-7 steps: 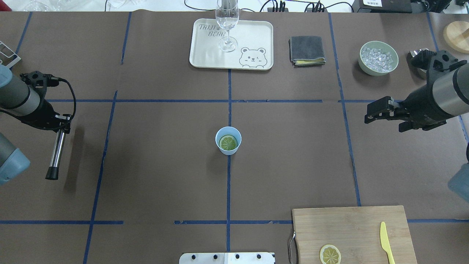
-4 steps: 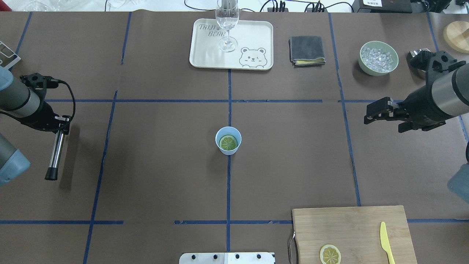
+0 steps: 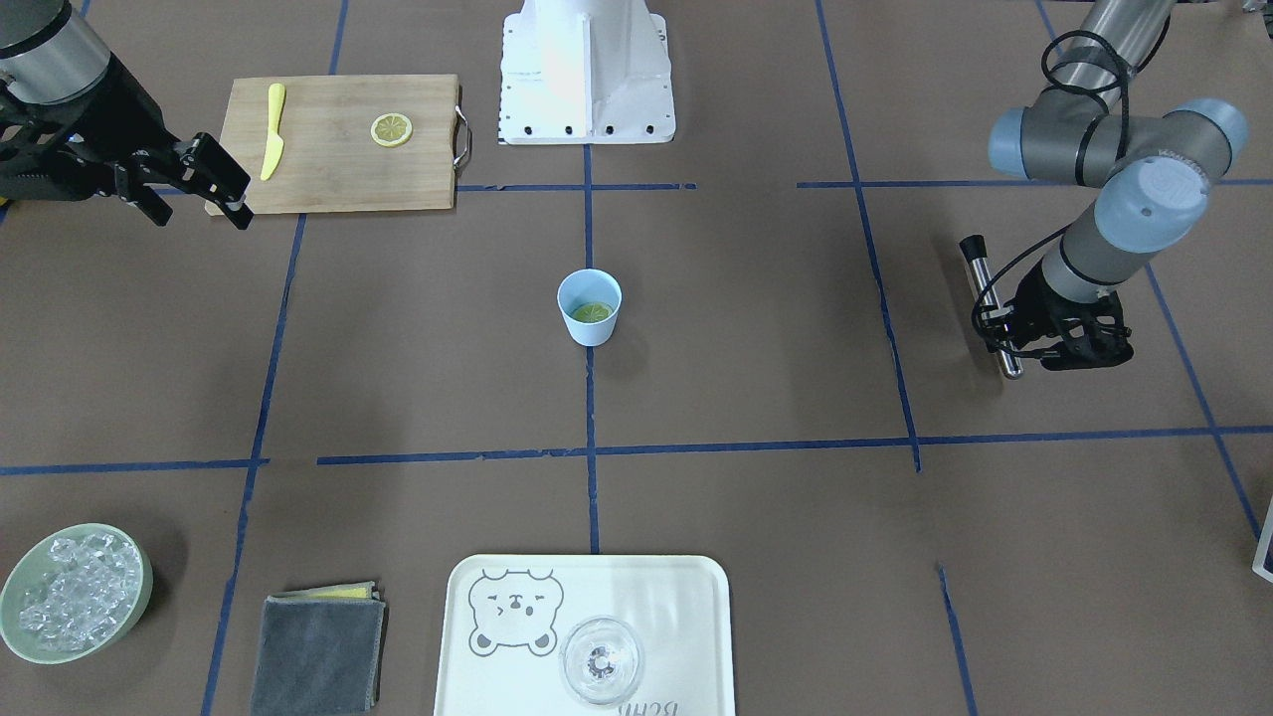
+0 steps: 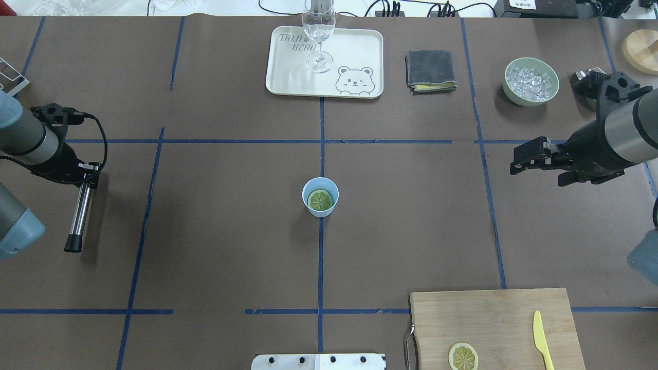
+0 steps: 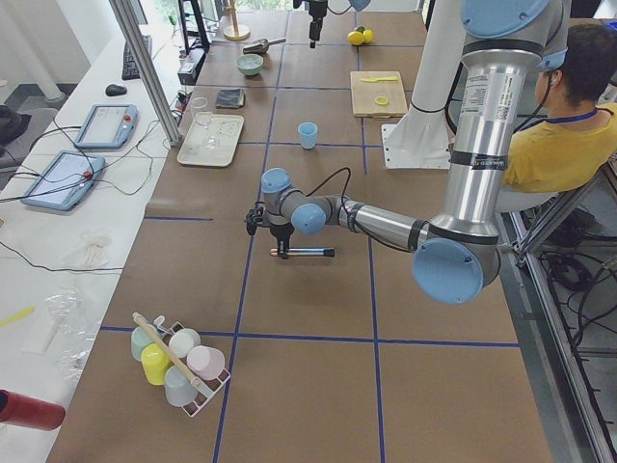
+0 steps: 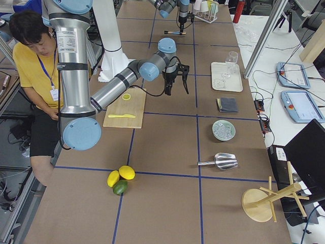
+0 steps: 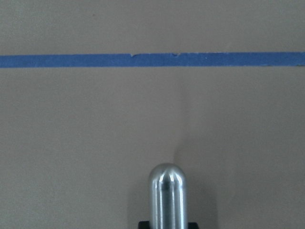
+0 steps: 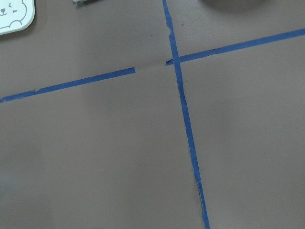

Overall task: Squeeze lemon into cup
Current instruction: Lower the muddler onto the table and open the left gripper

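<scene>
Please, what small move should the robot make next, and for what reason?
Probably swing the left gripper, shut on the metal rod, toward the cup. A lemon slice lies inside the cup, the rod is far off to the side, and the right gripper hangs open and empty, so pressing the slice seems next.

The near right gripper (image 6: 176,89) hung fingers-down, spread, beside a board (image 6: 118,105) that bore a slice (image 6: 126,96) and a knife (image 6: 122,116). Far along the table the left gripper (image 6: 181,25) clasped a rod (image 6: 171,32). A cloth (image 6: 228,104), an ice bowl (image 6: 224,140) and a scoop (image 6: 222,161) lay opposite.
</scene>
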Available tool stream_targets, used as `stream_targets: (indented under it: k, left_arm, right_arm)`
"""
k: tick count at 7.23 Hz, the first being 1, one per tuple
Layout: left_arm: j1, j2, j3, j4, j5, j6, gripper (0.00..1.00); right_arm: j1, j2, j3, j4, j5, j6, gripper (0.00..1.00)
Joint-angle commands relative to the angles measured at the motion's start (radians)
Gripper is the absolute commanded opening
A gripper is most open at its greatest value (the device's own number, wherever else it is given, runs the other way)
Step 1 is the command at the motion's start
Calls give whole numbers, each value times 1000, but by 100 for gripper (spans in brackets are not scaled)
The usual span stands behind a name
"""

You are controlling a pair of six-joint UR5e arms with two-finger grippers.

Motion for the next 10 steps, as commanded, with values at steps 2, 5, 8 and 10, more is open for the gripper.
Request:
stream_targets:
  k: [2,5,8,10]
  left_arm:
    - [20,-3,-7,-2,5,0,0]
    - [37,-9,-5,-2,22,1,0]
    - [39,-14,-5,-2,23,-2,76]
    - [37,-11,-44,1,44,-2,100]
  right_arm:
    - [0,0,3,0,3,1,100]
    - [-3,0,1,0,0,1,100]
    - [-8,0,0,0,0,1,100]
    - [-9,2,0,-2,-2,1,100]
